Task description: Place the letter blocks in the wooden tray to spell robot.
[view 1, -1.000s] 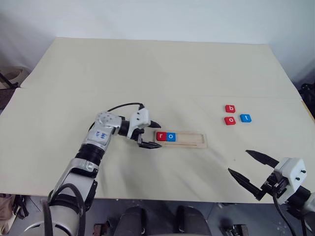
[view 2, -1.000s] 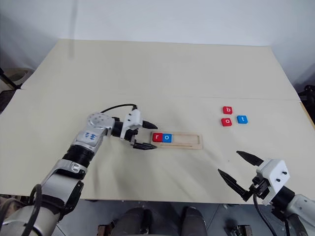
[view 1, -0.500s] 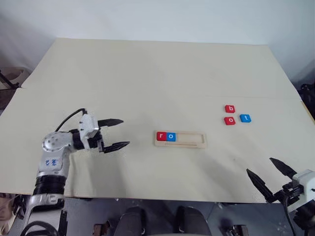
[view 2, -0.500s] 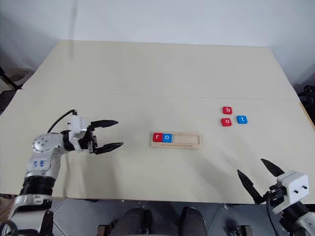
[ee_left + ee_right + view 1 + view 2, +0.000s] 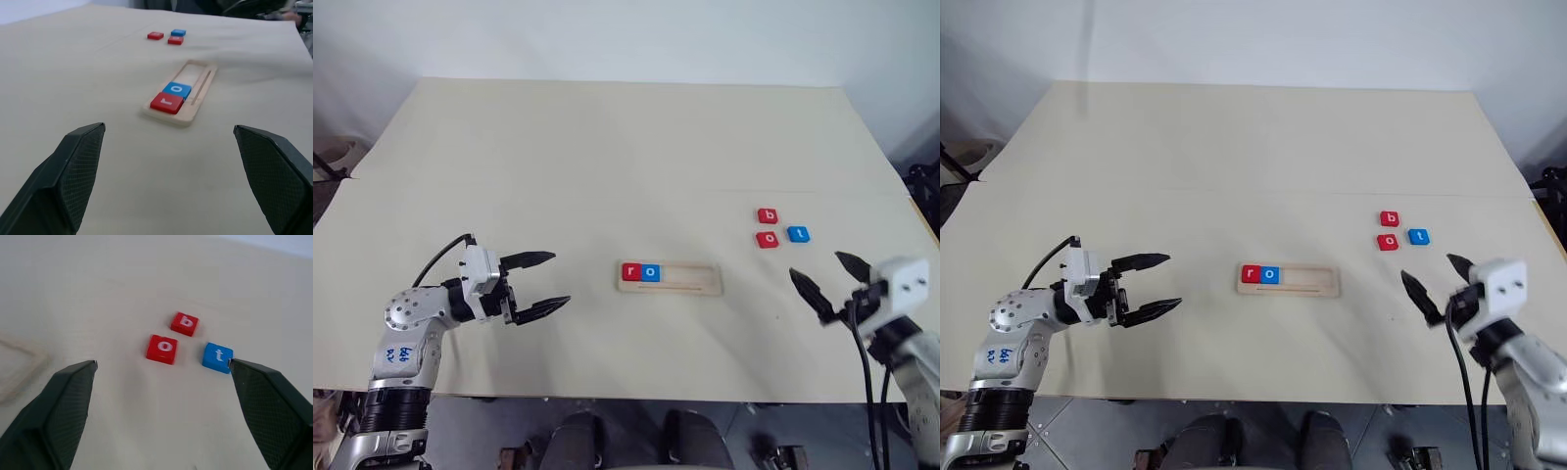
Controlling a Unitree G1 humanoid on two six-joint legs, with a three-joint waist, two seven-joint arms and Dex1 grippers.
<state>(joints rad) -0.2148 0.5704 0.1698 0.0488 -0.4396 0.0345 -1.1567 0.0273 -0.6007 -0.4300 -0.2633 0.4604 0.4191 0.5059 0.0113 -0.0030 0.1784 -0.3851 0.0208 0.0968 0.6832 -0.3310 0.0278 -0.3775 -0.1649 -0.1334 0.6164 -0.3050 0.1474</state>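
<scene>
1. The left gripper (image 5: 540,282) hangs low over the table (image 5: 607,147) on the robot's left side, well apart from the wooden tray (image 5: 669,277). Its two black fingers are spread wide and point level toward the tray, with nothing between them.
2. The left forearm bends up from the near table edge, then turns inward at the wrist.
3. The right gripper (image 5: 828,282) sits near the table's right front, fingers spread wide and empty, pointing forward toward three loose blocks.
4. The tray lies in the middle of the table, holding a red "r" block (image 5: 630,271) and a blue "o" block (image 5: 650,272) side by side at its left end.
5. On the right lie a red "b" block (image 5: 768,215), a red "o" block (image 5: 767,238) just nearer the robot, and a blue "t" block (image 5: 799,234) beside it.
</scene>
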